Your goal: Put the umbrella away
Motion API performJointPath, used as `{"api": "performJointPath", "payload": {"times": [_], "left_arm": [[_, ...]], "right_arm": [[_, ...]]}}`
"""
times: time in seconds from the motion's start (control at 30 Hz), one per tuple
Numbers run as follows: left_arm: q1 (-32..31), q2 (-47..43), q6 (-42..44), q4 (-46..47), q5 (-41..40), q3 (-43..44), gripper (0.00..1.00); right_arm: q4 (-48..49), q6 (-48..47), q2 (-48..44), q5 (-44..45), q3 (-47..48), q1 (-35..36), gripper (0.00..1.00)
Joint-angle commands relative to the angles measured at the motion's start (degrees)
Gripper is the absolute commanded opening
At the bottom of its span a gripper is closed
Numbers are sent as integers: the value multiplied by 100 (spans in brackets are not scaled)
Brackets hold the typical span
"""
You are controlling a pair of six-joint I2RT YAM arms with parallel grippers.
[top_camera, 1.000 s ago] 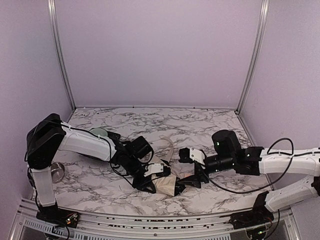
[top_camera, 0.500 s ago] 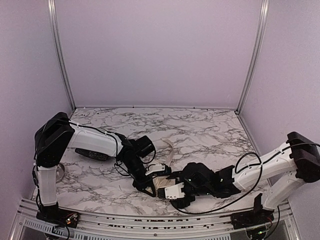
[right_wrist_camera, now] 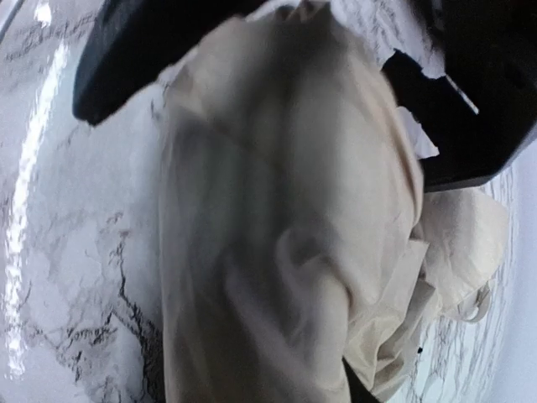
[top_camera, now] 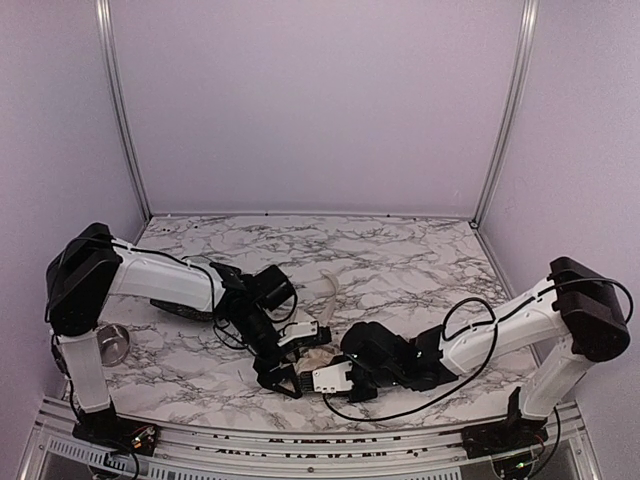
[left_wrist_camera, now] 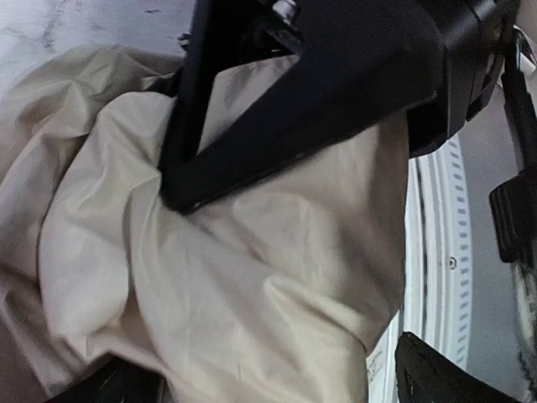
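Observation:
The umbrella lies as a crumpled cream-beige bundle on the marble table, front centre; its shaft, handle and strap are hidden. My left gripper reaches in from the left and straddles the fabric, open. In the left wrist view the umbrella fills the space between the left gripper's widely spread fingertips. My right gripper comes in low from the right and is shut on the umbrella's near edge. In the right wrist view the umbrella bunches over the right gripper and hides its fingers.
A round metal object sits at the far left behind the left arm's upright link. A pale translucent loop lies just behind the umbrella. The front rail runs close in front of both grippers. Lilac walls enclose the table.
The left gripper has let go of the fabric and opened wide. The right arm has swung in low from the right to the front centre and closed on the umbrella.

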Motion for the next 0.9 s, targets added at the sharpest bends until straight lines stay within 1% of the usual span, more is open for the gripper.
{"api": "performJointPath", "payload": {"times": [0.0, 0.03, 0.07, 0.13, 0.2, 0.23, 0.3, 0.33, 0.37, 0.43, 0.5, 0.57, 0.63, 0.73, 0.8, 0.87], "left_arm": [[52, -1122, -446, 2160, -1424, -1179, 99], [45, -1476, -511, 2768, -1689, -1730, 99], [46, -1816, -528, 3427, -1972, -1989, 99], [10, -2497, -425, 4266, -2195, -2902, 99], [-178, -3046, -49, 4651, -2512, -3362, 99], [-367, -3234, 205, 4688, -2765, -3503, 99], [-816, -3485, 734, 4685, -3540, -3661, 99], [-1023, -3503, 934, 4685, -3773, -3692, 99], [-1217, -3480, 1078, 4677, -3951, -3701, 98], [-1453, -3361, 1292, 4676, -4214, -3670, 94], [-1646, -3166, 1543, 4657, -4465, -3596, 85], [-1705, -2912, 1689, 4592, -4512, -3474, 79], [-1706, -2585, 1693, 4489, -4631, -3316, 79], [-1708, -2064, 1697, 4125, -4859, -2954, 88], [-1706, -1730, 1693, 3928, -4897, -2781, 90], [-1698, -1411, 1640, 3785, -5127, -2657, 89]], "right_arm": [[-985, 599, 130, -595, 333, -219, 25], [-1159, 686, 142, -797, 408, -284, 24], [-1344, 785, 166, -1030, 484, -347, 24], [-1751, 977, 250, -1668, 715, -545, 24], [-2193, 1211, 437, -2288, 1006, -767, 22], [-2400, 1287, 542, -2588, 1142, -895, 22], [-2758, 1383, 781, -3165, 1394, -1051, 21], [-2949, 1428, 990, -3585, 1513, -1141, 22], [-3129, 1540, 1161, -3879, 1664, -1253, 22], [-3440, 1745, 1543, -4586, 1914, -1547, 21], [-3581, 1956, 1872, -5179, 2088, -1796, 18], [-3586, 2071, 2094, -5435, 2165, -1894, 17], [-3621, 2084, 2272, -5550, 2255, -1926, 17], [-3593, 2079, 2501, -5856, 2336, -2009, 18], [-3559, 2092, 2636, -5908, 2401, -2069, 18], [-3607, 1977, 2730, -5974, 2485, -2083, 18]]}}
